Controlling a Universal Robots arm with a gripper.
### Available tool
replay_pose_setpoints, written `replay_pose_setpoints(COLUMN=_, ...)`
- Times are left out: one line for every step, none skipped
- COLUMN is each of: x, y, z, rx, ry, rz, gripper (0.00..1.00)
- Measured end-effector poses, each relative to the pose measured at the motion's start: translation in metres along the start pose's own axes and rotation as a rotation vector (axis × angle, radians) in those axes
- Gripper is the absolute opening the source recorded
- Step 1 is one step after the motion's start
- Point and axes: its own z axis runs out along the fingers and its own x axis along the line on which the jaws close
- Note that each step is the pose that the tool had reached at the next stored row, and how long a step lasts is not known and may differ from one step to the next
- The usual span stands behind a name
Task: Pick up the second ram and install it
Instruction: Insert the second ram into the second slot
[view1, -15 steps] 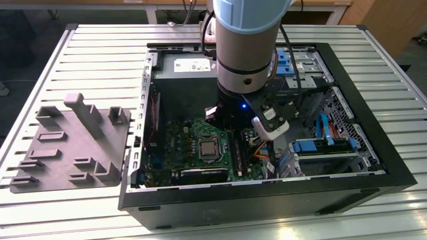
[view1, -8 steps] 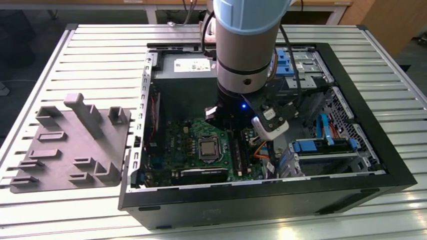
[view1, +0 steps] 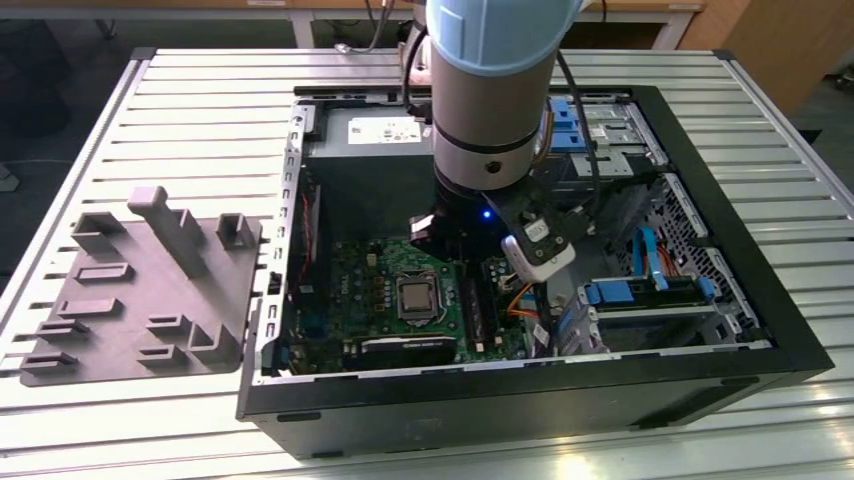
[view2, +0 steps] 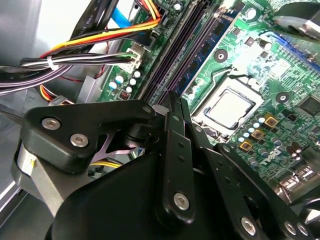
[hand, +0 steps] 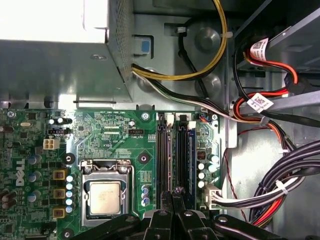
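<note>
My gripper (view1: 454, 250) hangs inside the open computer case (view1: 747, 330), low over the green motherboard (view1: 374, 270). In both wrist views its black fingers (view2: 172, 130) are pressed together with nothing between them, so the gripper (hand: 174, 192) is shut. The tips hover at one end of the long black memory slots (hand: 163, 155). A ram (view2: 207, 47) with a blue board and a row of black chips stands seated in one slot (hand: 182, 150), right beside the fingertips. I cannot tell whether the tips touch it.
The grey tray (view1: 134, 290) with raised blocks lies on the table at the exterior view's left. The processor socket (hand: 105, 197) sits beside the slots. Bundled cables (hand: 280, 185) and blue drive bays (view1: 627, 292) crowd the case on the exterior view's right.
</note>
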Motion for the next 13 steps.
replay_pose_setpoints(x=0.0, y=0.0003, z=0.0002, rx=-0.0001, ry=0.0, rz=0.0, gripper=0.12)
replay_pose_setpoints(x=0.0, y=0.0006, z=0.0003, rx=0.0, ry=0.0001, rz=0.0, gripper=0.12)
replay_pose_setpoints(x=0.0, y=0.001, z=0.0005, rx=-0.0002, ry=0.0001, rz=0.0, gripper=0.12)
replay_pose_setpoints(x=0.0, y=0.0013, z=0.0007, rx=-0.0004, ry=0.0, rz=0.0, gripper=0.12)
replay_pose_setpoints(x=0.0, y=0.0013, z=0.0008, rx=-0.0004, ry=0.0001, rz=0.0, gripper=0.12)
replay_pose_setpoints(x=0.0, y=0.0013, z=0.0008, rx=-0.0002, ry=0.0001, rz=0.0, gripper=0.12)
replay_pose_setpoints(x=0.0, y=0.0013, z=0.0009, rx=-0.0001, ry=0.0001, rz=0.0, gripper=0.12)
replay_pose_setpoints(x=0.0, y=0.0014, z=0.001, rx=-0.0002, ry=0.0001, rz=0.0, gripper=0.12)
replay_pose_setpoints(x=-0.0002, y=0.0014, z=0.001, rx=-0.0003, ry=0.0001, rz=0.0, gripper=0.12)
replay_pose_setpoints(x=-0.0004, y=0.0014, z=0.0011, rx=-0.0003, ry=0.0001, rz=0.0, gripper=0.12)
replay_pose_setpoints(x=-0.0006, y=0.0014, z=0.0011, rx=-0.0003, ry=0.0001, rz=0.0, gripper=0.12)
replay_pose_setpoints(x=-0.0009, y=0.0014, z=0.0012, rx=-0.0003, ry=0.0001, rz=0.0, gripper=0.12)
replay_pose_setpoints(x=-0.0012, y=0.0014, z=0.0012, rx=-0.0003, ry=0.0001, rz=0.0, gripper=0.12)
